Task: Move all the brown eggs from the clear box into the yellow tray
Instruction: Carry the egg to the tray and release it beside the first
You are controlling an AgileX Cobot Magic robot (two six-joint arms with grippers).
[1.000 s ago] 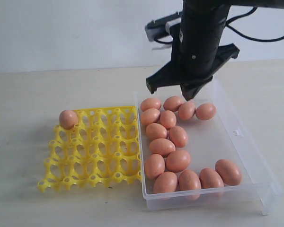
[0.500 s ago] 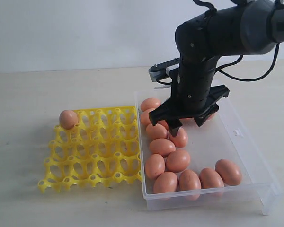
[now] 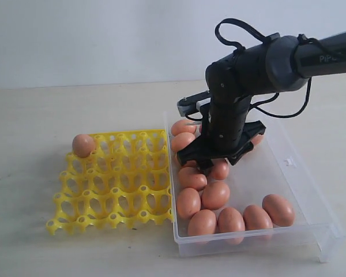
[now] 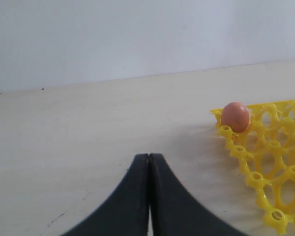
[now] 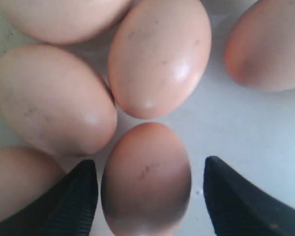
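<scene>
The right gripper (image 5: 150,199) sits low in the clear box (image 3: 303,193), centre-right, jaws wide apart around 1 brown egg (image 5: 145,167), gripping nothing, apparently ready to close. The left gripper (image 4: 149,196) is closed and empty. 1 egg (image 3: 83,145) occupies the yellow tray's (image 3: 143,188) upper-left cup. At least 11 show in the box.

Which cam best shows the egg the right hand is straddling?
Right wrist view: the egg lies in plain sight inside the open right hand. Exterior view: the hand partly hides it. Left wrist view misses it.

Tray (image 3: 121,190) left of box (image 3: 304,186) holding eggs (image 3: 230,220)
</scene>
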